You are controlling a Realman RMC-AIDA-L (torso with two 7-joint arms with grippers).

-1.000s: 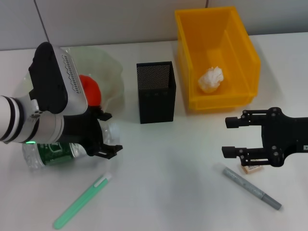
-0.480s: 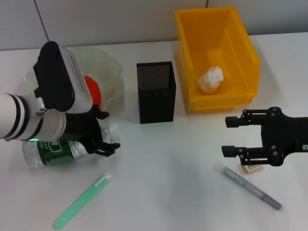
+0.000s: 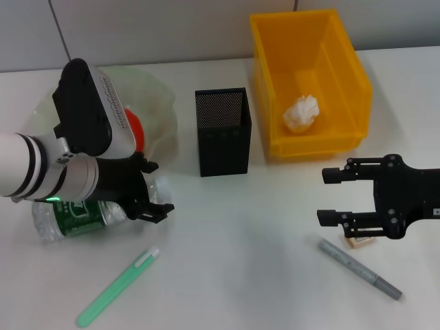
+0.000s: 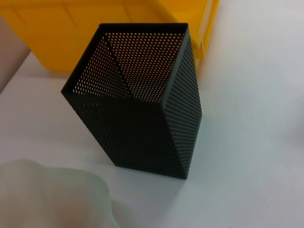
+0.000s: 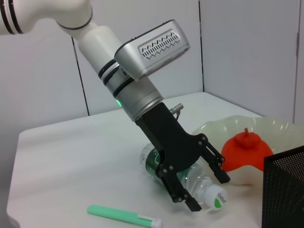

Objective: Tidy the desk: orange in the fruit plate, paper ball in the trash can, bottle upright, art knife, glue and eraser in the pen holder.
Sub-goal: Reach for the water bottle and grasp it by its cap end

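bottle (image 3: 75, 218) lying on its side by fruit plate (image 3: 161, 103), likely light, thin-walled, slick and rollable. left gripper (image 3: 152, 201) spread wide astride its neck end, gripping nothing. best pinched on the stiffer neck. right gripper (image 3: 331, 195) idle, spread, empty, above eraser (image 3: 362, 240).

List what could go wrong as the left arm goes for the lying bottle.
1. The left gripper straddles the bottle near its cap end with fingers open; the round, clear body could roll or slip out when tilted up.
2. The fruit plate with the orange sits right beside it; swinging the bottle upright may knock its rim.
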